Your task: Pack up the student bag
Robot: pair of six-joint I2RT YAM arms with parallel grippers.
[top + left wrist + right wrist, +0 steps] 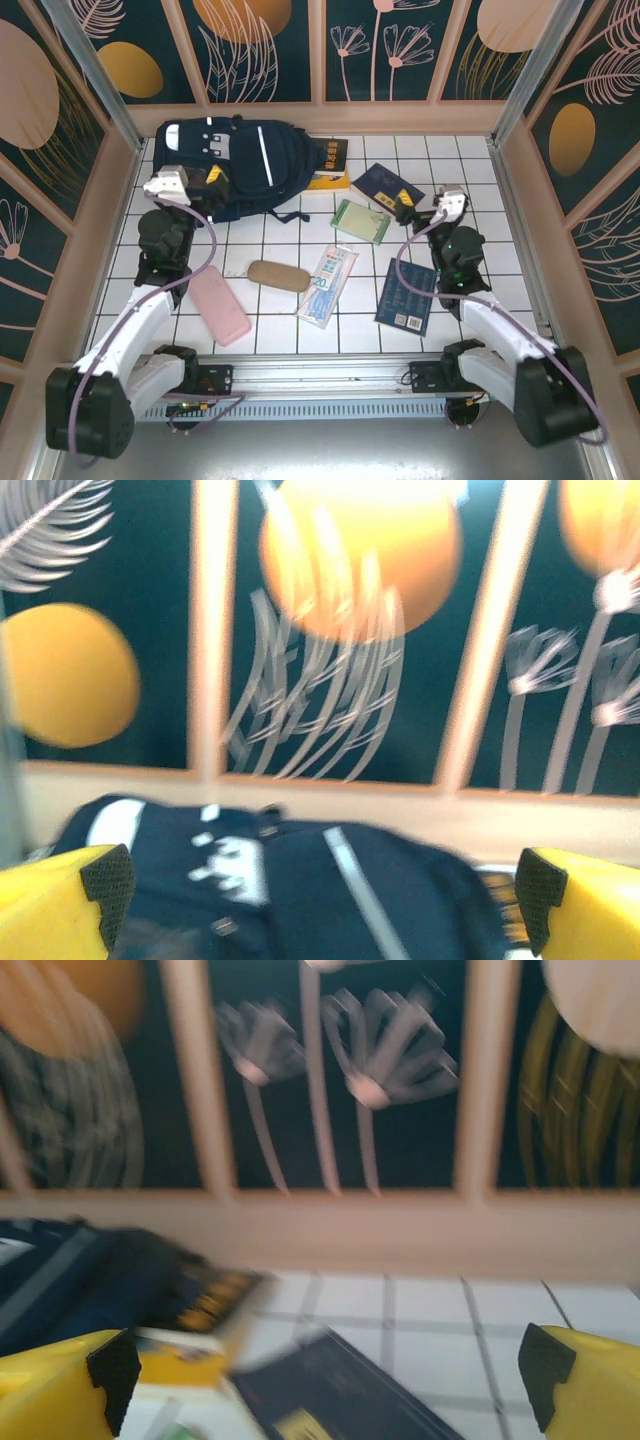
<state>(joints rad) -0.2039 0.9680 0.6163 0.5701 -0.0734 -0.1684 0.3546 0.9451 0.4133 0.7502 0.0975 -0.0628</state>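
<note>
The student bag lies at the far left of the tiled table, close to the back wall. The left gripper is at the bag's near edge with its fingers spread wide. The left wrist view is blurred, so contact with the fabric cannot be confirmed. The right gripper hangs with its fingers apart and empty, to the right of a dark blue booklet and a green notebook. A yellow-and-black book touches the bag's right side. A pink pouch and a brown case lie nearer the arm bases.
</note>
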